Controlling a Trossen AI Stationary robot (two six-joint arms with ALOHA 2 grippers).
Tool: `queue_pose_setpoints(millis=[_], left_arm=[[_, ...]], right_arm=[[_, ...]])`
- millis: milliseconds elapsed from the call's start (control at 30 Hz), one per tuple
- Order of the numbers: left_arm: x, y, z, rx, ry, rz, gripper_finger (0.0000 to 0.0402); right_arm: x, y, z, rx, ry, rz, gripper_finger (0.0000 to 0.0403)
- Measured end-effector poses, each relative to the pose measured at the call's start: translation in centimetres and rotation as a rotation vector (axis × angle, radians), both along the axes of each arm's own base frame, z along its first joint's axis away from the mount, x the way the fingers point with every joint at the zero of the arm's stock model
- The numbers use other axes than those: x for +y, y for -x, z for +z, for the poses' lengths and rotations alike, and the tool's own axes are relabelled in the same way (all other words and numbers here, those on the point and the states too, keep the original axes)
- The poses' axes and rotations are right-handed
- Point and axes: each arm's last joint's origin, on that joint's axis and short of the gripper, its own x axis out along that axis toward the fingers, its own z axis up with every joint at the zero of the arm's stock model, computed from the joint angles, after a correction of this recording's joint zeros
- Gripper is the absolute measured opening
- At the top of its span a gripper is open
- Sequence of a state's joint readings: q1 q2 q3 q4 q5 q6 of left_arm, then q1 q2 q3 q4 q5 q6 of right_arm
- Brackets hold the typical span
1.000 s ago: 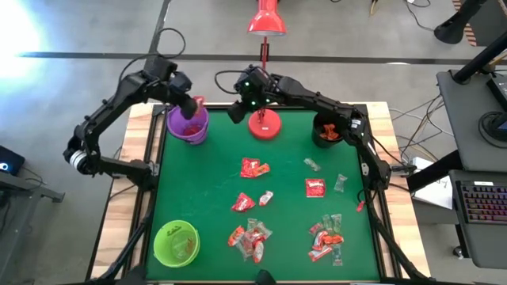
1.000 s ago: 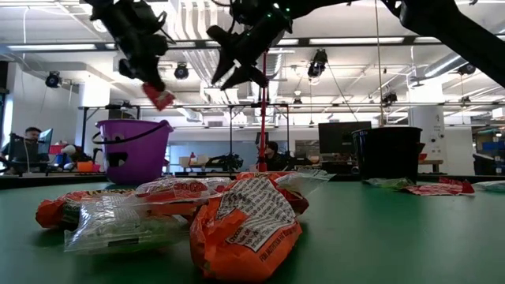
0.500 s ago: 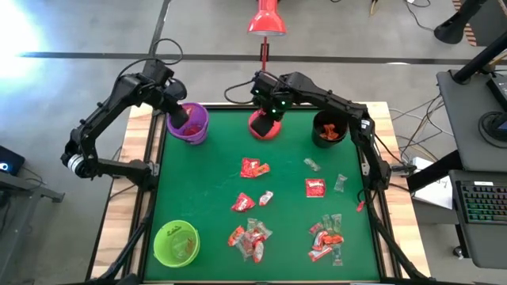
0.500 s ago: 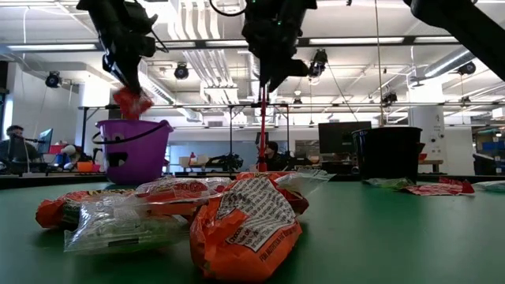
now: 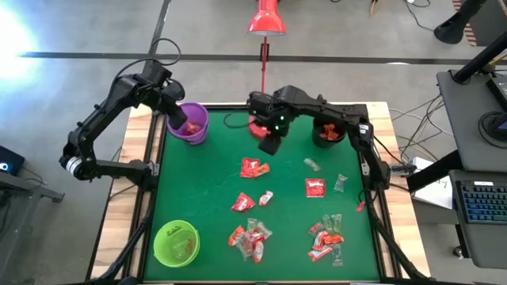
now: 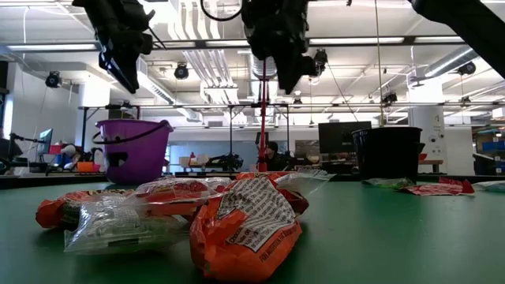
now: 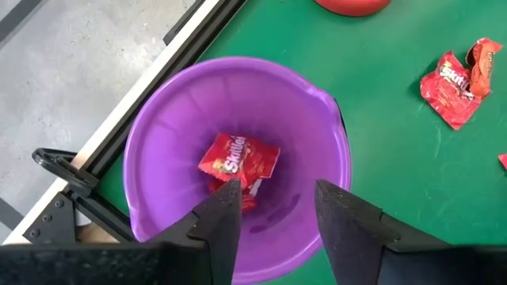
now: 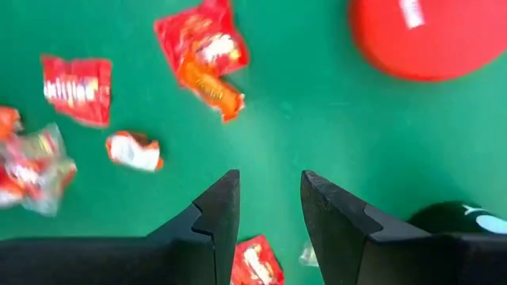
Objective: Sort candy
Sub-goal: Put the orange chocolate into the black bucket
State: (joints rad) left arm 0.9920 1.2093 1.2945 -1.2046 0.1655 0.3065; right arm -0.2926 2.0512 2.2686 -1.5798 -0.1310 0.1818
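Most of the candy (image 5: pixel 255 207) lies in small heaps on the green table (image 5: pixel 206 190). At least two red packs sit inside the purple bucket (image 7: pixel 174 103). The left gripper (image 7: pixel 277 207) hangs over that bucket, spread apart and holding nothing. The right gripper (image 8: pixel 270 207) hangs spread and empty near the red lamp base (image 8: pixel 424 36). It could bump the lamp if it swings wide, or grab two packs stuck together.
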Motion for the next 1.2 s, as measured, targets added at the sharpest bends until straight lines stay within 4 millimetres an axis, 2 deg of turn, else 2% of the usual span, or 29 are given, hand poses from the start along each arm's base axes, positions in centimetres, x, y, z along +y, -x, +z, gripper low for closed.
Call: queue_pose_setpoints(millis=[167,300,533,700,900,1200], left_arm=[[0.1,-0.1,0.3,-0.023,-0.034,0.000,0.0141],[0.3,-0.2,0.4,-0.037,-0.057,-0.003,0.0141],[0.1,0.0,0.5,-0.037,-0.059,-0.006,0.0141],[-0.4,0.3,0.9,-0.046,-0.065,-0.001,0.0141],[-1.0,0.7,1.3,-0.052,-0.082,-0.008,0.0141],[-0.9,0.6,1.2,-0.045,-0.084,-0.020,0.0141]], right_arm=[[1.8,-1.7,-2.0,-0.070,0.044,0.206,0.0131],[2.7,-2.9,-4.4,-0.124,0.076,0.334,0.0132],[2.8,-2.8,-8.5,-0.077,0.074,0.436,0.0122],[2.8,-3.2,-10.8,-0.123,0.100,0.479,0.0116],[2.8,-3.3,-12.5,-0.148,0.118,0.518,0.0114],[2.8,-3.4,-13.6,-0.197,0.110,0.572,0.0109]])
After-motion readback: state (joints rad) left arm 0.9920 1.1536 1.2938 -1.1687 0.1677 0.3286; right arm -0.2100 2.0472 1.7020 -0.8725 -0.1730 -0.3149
